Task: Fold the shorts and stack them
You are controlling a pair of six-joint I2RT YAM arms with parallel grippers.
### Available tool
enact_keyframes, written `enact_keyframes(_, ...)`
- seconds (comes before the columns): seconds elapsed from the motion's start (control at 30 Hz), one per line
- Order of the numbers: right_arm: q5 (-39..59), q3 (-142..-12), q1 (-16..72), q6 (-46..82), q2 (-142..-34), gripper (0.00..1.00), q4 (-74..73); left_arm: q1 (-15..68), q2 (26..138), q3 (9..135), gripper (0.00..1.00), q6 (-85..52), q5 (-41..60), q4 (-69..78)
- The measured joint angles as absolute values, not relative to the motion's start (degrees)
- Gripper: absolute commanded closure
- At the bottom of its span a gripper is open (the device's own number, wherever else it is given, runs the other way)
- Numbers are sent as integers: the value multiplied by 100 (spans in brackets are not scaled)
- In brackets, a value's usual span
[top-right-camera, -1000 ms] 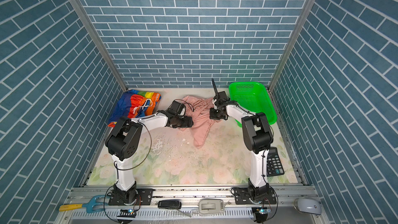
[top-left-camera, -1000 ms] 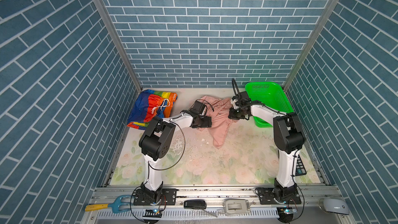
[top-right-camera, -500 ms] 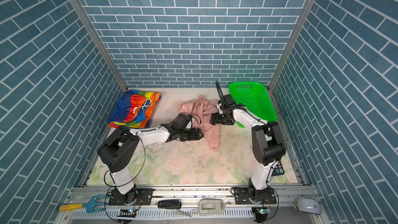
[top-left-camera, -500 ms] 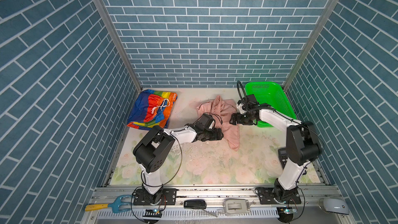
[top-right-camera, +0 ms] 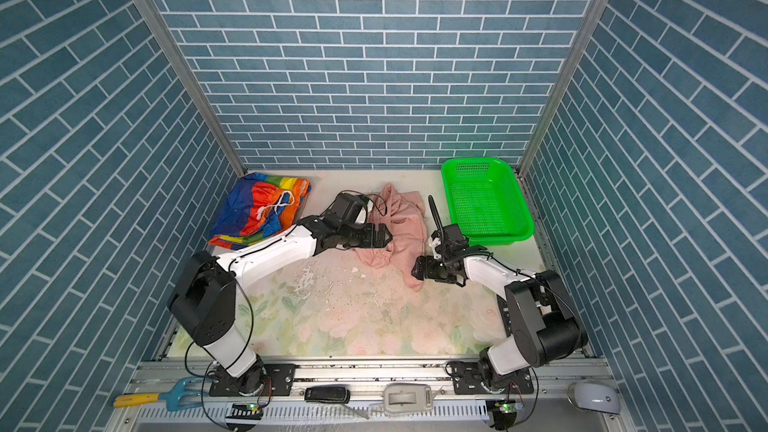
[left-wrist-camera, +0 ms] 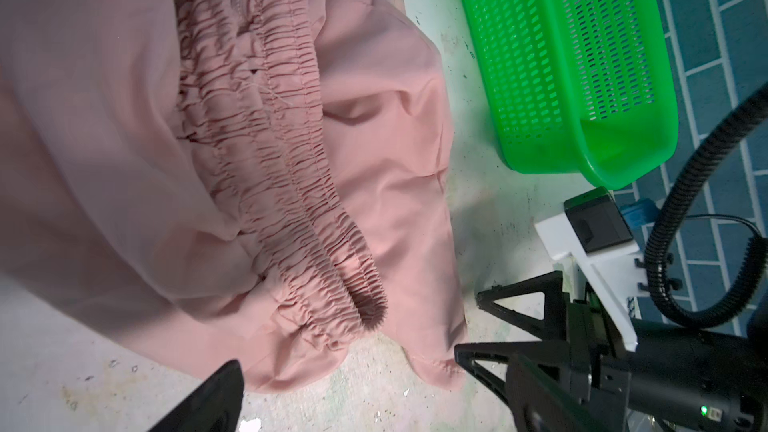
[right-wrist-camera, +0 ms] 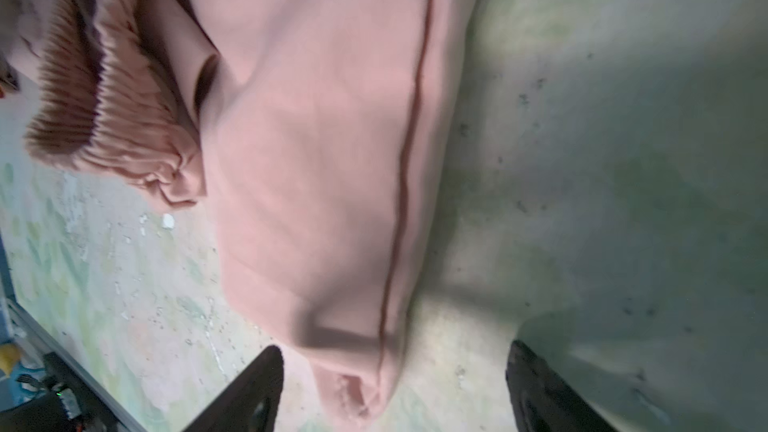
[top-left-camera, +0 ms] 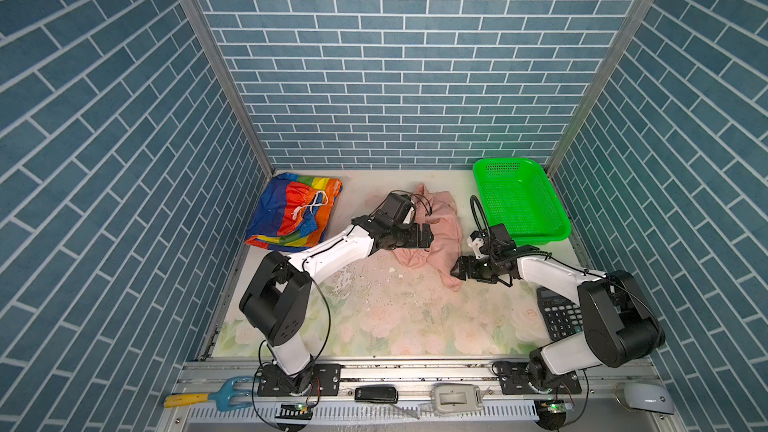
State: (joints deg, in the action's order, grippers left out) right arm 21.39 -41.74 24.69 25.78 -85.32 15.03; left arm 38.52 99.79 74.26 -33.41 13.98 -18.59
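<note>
At the far left of the floral mat (top-left-camera: 395, 317), against the side wall, the rainbow-striped shorts (top-left-camera: 291, 214) lie as a folded bundle with the white drawstring on top, well apart from both arms. Next comes the left gripper (top-left-camera: 428, 236), raised over the left edge of the dusty pink shorts (top-left-camera: 446, 222). Its jaws stand wide, and in the left wrist view one dark finger (left-wrist-camera: 216, 401) sits over bare mat just beside the hem, with nothing clamped. The pink shorts lie crumpled mid-mat towards the back wall, with the gathered elastic waistband (left-wrist-camera: 291, 168) bunched on top and one leg trailing towards the front. At the tip of that leg is the right gripper (top-left-camera: 456, 271), low over the mat with its jaws spread wide. In the right wrist view the leg's end lies between the two fingers (right-wrist-camera: 249, 392), which do not pinch it. In the back right corner stands the green mesh basket (top-left-camera: 519, 205), near the pink shorts but apart from them. A black calculator (top-left-camera: 557, 313) lies at the mat's right edge, partly hidden by the right arm
</note>
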Motion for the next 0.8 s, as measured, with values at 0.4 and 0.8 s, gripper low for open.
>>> enact_keyframes(0.4,2165,-3907,3144,3188,-8818,89,823,3472,11891,8831,0,-2908,1389,-2357)
enact_keyframes(0.8,1590,-5050,2130,2554,-8750,100,2056,3413,11365,7363,0,-2869,1579,-1214)
